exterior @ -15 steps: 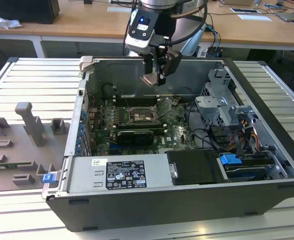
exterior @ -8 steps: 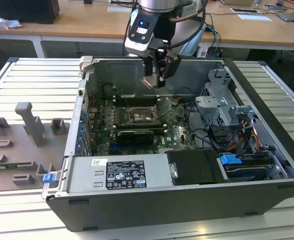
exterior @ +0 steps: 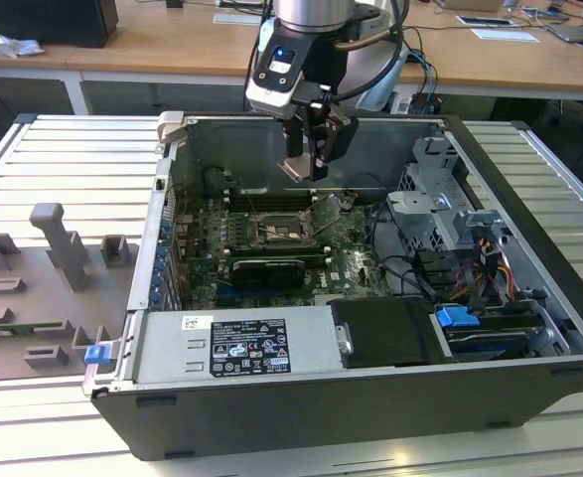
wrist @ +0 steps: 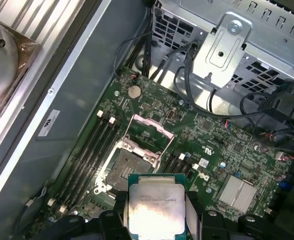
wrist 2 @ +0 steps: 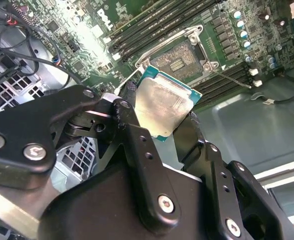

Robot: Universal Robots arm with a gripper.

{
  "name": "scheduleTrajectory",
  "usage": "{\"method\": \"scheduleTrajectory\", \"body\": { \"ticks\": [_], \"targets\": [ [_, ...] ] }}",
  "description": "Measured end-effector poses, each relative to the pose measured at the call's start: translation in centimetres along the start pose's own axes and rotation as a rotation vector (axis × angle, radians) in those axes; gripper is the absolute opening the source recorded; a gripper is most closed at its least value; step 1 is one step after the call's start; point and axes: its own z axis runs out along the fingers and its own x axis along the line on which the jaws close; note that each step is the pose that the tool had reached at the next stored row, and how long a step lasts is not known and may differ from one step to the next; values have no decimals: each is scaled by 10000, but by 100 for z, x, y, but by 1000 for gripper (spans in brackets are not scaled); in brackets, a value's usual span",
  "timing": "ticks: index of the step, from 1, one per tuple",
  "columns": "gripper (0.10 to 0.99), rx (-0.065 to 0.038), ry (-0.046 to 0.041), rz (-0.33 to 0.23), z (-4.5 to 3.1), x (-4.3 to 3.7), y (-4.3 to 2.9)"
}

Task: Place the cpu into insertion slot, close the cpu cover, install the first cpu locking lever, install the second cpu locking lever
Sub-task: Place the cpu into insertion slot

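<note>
My gripper [exterior: 308, 164] hangs inside the open computer case, shut on the cpu [wrist 2: 163, 106], a flat silver-grey square with a green edge. One black finger [wrist 2: 128, 114] presses each side of it. In the first wrist view the cpu [wrist: 156, 207] hovers above and just beside the insertion slot [wrist: 127, 167], a dark square socket with a silver rim on the green board. The slot [exterior: 278, 230] lies uncovered, below the gripper in the exterior view. The cpu cover [wrist: 150, 132] stands tilted up at the slot's right edge in the exterior view. A thin metal lever [wrist 2: 228, 78] sticks out beside the slot [wrist 2: 183, 56].
Long black memory slots [wrist: 94, 145] run beside the socket. A silver power supply box [exterior: 236, 348] fills the case's near side, and a metal drive cage [exterior: 435, 204] with cables stands at the exterior view's right. A grey fixture [exterior: 61, 243] sits outside the case.
</note>
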Motion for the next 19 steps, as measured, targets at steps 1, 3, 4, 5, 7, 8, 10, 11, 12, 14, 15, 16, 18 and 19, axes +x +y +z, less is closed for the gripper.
{"method": "scheduleTrajectory", "body": {
  "ticks": [1,3,4,5,7,8,10,11,12,14,15,16,18,19],
  "targets": [
    [541,14,-28,20,8,0,-1],
    [541,33,-66,63,28,0,-2],
    [541,45,-91,102,45,0,-3],
    [541,51,-103,128,55,0,-4],
    [541,69,-141,239,79,0,-6],
    [541,74,-154,310,89,0,-6],
    [541,84,-168,421,100,0,-7],
    [541,85,-170,462,103,0,-8],
    [541,88,-174,514,107,0,-8],
    [541,93,-180,599,114,0,-8],
    [541,96,-182,632,117,0,-9],
    [541,105,-186,701,123,0,-9],
    [541,116,-190,791,131,1,-10],
    [541,124,-191,834,134,0,-10]
  ]
}}
